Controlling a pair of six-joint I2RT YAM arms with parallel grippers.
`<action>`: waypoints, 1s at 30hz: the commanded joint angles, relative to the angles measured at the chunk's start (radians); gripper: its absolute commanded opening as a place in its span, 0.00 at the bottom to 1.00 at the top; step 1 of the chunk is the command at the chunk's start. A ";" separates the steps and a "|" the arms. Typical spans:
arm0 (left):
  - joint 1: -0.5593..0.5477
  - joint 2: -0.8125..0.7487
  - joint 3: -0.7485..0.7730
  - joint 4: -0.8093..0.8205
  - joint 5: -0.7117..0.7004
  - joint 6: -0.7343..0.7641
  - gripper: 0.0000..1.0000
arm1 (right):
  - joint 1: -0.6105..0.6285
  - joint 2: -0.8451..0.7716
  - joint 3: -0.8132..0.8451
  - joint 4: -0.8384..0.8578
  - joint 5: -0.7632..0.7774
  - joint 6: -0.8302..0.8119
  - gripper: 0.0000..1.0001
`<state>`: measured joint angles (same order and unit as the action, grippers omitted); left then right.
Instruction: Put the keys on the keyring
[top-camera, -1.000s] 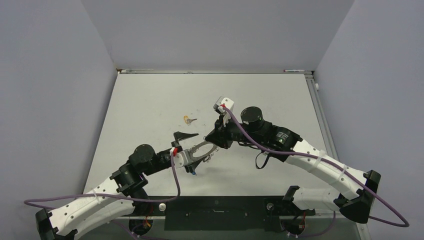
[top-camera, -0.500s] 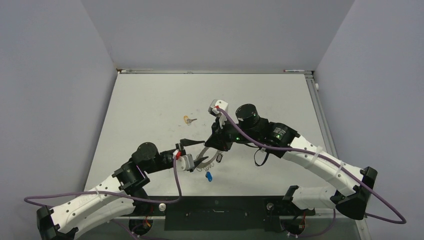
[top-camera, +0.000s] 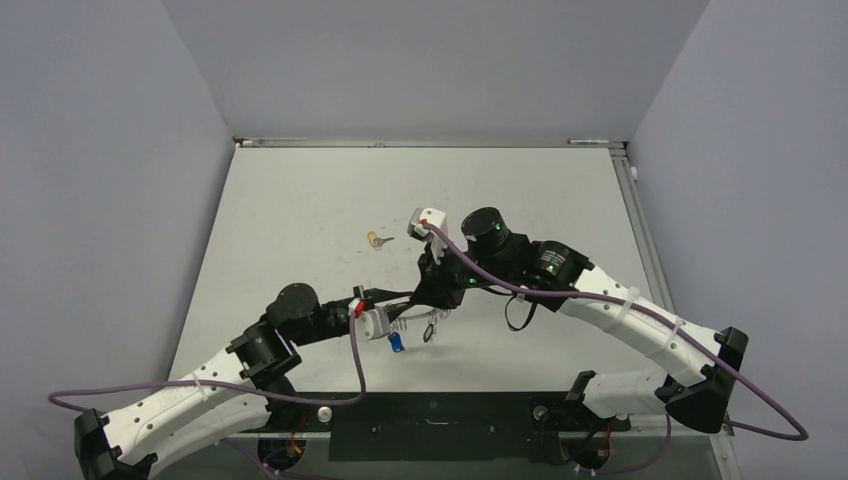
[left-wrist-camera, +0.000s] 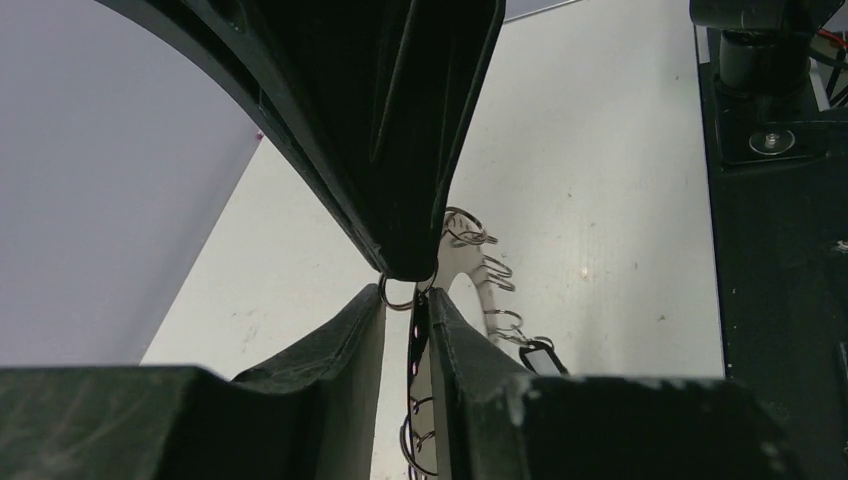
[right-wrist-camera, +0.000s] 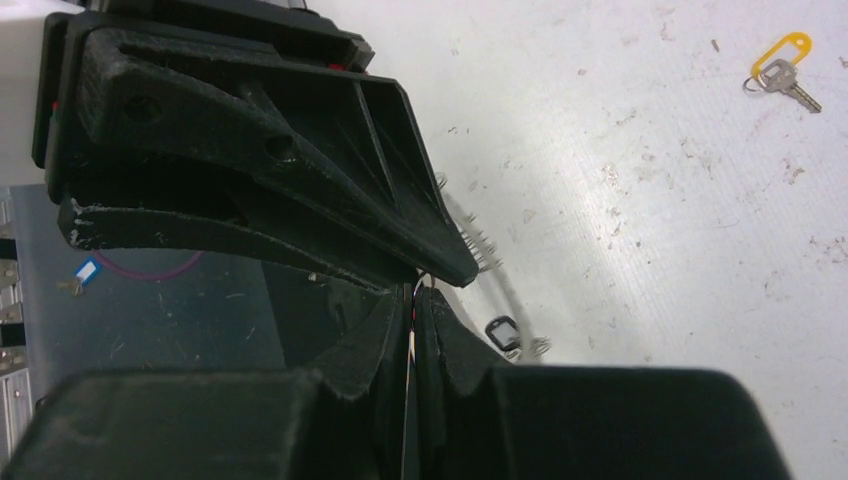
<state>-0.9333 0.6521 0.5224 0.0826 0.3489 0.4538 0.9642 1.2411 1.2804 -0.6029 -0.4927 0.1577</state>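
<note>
1. White and scuffed, the table (top-camera: 300, 200) bears one key that is not yet threaded, so the task looks about two-thirds done.
2. The black left gripper (left-wrist-camera: 407, 300) and the black right gripper (right-wrist-camera: 412, 298) meet tip to tip. Each has its jaws pressed nearly together on a thin wire, apparently pinching the ring.
3. The thin silvery-grey wire keyring (left-wrist-camera: 466, 278) is held off the table and curves away just beyond both sets of jaws.
4. The yellow-orange-headed silver key (right-wrist-camera: 780, 62) lies loose, well apart from both sets of jaws. It remains to be fetched and threaded.
5. The blue-headed silver key (top-camera: 397, 343) hangs just below the left jaws, seemingly already on the ring.
6. The silvery key with a dark-rimmed head (right-wrist-camera: 501, 331) dangles just below the right jaws, likely threaded too.
7. The fingers hide both pinch points, and the attachments of the hanging keys are too small to confirm.
</note>
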 joint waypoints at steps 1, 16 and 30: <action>-0.003 0.004 0.049 0.006 0.029 -0.004 0.15 | 0.012 0.008 0.064 0.024 -0.024 -0.028 0.05; 0.001 -0.028 0.039 0.020 0.141 -0.059 0.00 | 0.033 0.005 0.063 0.046 -0.087 -0.055 0.05; 0.038 -0.059 0.054 -0.003 0.192 -0.138 0.00 | 0.034 -0.023 0.061 0.084 -0.026 -0.079 0.13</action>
<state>-0.9001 0.6109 0.5228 0.0479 0.4629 0.3653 0.9970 1.2518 1.2972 -0.6415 -0.5797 0.0998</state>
